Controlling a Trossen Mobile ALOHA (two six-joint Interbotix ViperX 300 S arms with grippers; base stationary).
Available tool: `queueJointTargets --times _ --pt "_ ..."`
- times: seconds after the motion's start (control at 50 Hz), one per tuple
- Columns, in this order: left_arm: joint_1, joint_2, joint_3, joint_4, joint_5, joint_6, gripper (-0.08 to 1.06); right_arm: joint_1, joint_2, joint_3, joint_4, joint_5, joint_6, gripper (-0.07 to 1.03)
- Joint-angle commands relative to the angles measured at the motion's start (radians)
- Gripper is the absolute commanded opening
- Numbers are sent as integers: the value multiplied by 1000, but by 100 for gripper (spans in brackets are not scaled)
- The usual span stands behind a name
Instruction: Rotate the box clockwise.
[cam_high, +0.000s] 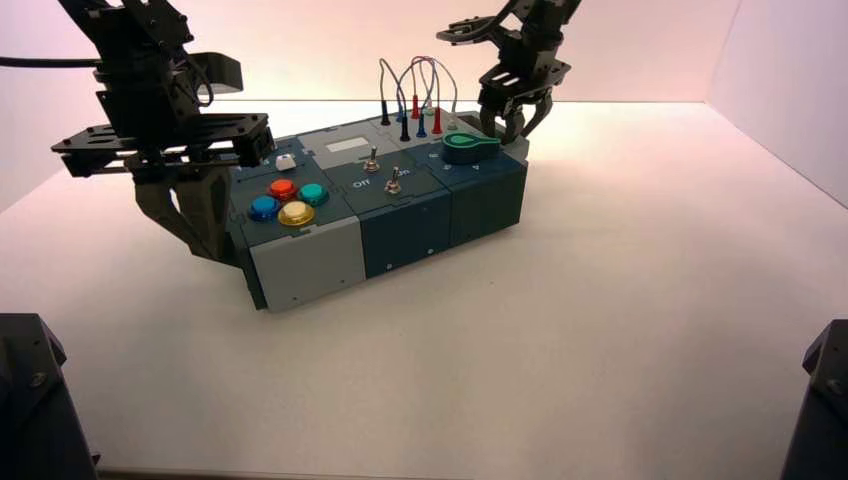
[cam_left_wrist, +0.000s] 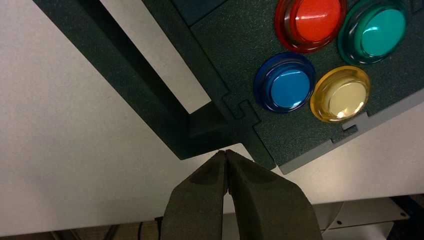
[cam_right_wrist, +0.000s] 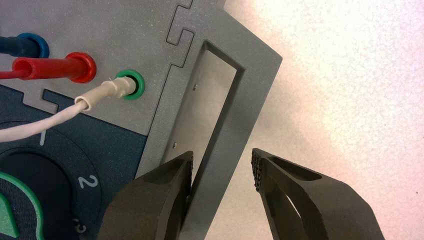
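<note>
Across the pale tabletop (cam_high: 600, 300), the panel box (cam_high: 350, 190) sat slanted, marked "Off" and "On", with "2" near its green knob (cam_high: 470, 148). The left gripper (cam_left_wrist: 226, 151), fingers pinched together, was near the blue-button end; the right gripper's (cam_right_wrist: 224, 162) fingers stood apart astride the grey handle (cam_right_wrist: 227, 135).

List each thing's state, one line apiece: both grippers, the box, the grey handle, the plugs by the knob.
Left gripper: shut, at the box's near left corner.
Right gripper: open, at the far right end.
Box: slanted, right end farther off.
Grey handle: between the right gripper's fingers.
Red plug: plugged in.
White plug: in the green-ringed socket.
</note>
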Motion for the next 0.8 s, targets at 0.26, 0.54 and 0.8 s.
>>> queueJointTargets --times 0.26,0.54,0.8 --pt "6 43 -81 25 -3 15 -3 -6 -80 64 -9 8 2 62" --pt "41 95 -91 61 -14 18 -3 -15 -115 147 -9 -31 9 62" --pt "86 100 -129 98 -15 25 -3 -28 -163 196 -9 -44 20 62"
